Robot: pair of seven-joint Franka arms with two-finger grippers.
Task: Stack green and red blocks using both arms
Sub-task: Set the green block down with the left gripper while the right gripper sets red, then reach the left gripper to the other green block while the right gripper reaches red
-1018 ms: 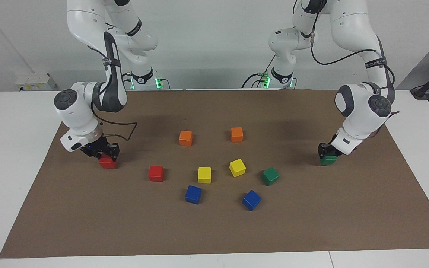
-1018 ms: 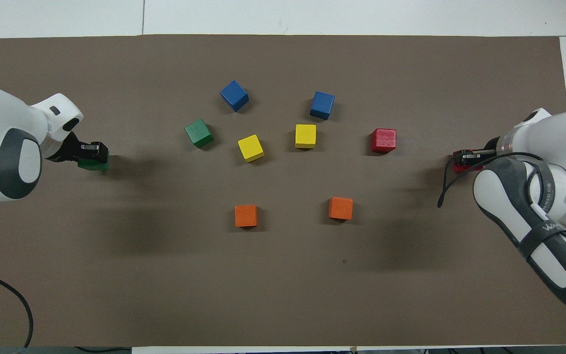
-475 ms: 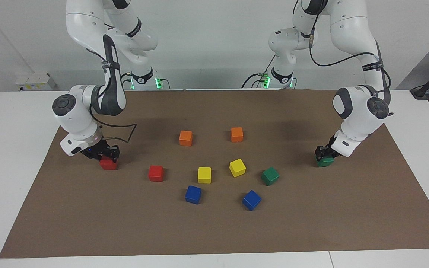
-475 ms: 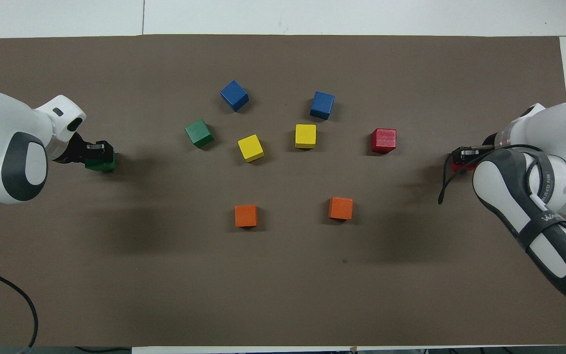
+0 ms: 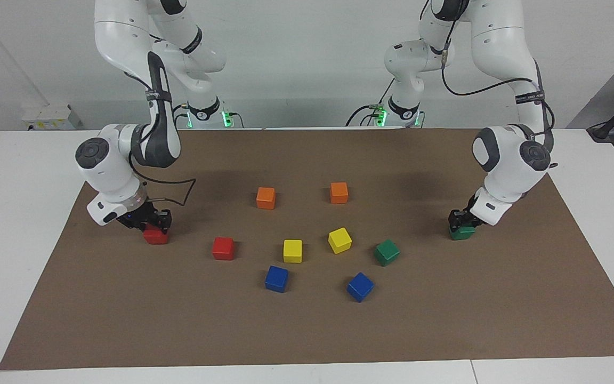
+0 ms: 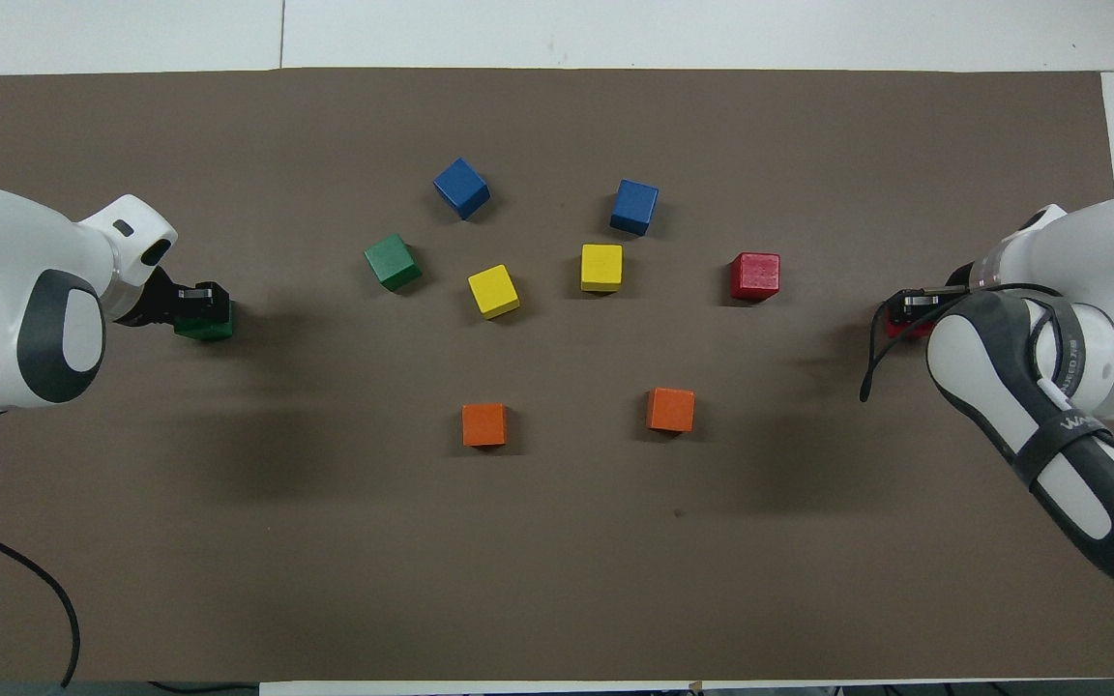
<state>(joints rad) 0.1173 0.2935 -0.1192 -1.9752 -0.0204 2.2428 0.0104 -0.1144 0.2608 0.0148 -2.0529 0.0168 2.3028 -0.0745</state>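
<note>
Your left gripper is clamped on a green block low at the mat near the left arm's end of the table; whether the block rests on the mat or hangs just above it, you cannot tell. Your right gripper is closed on a red block at the right arm's end, likewise down at the mat. Both held blocks are cubes, so neither has a long axis; each sits roughly square to the mat's edges.

The facing view gives you the fronts of both held blocks under the fingers. From overhead, the green one still shows past the left gripper, but the red one is a mere sliver beside the right gripper, mostly covered by the wrist and forearm.

Each arm bends down steeply from its base, gripper pointing almost straight down over the mat's end.

Between them lie the loose red block, set square, and the loose green block, turned corner-on. Two yellow blocks sit between these, two blue blocks farther from the robots, two orange blocks nearer to them
</note>
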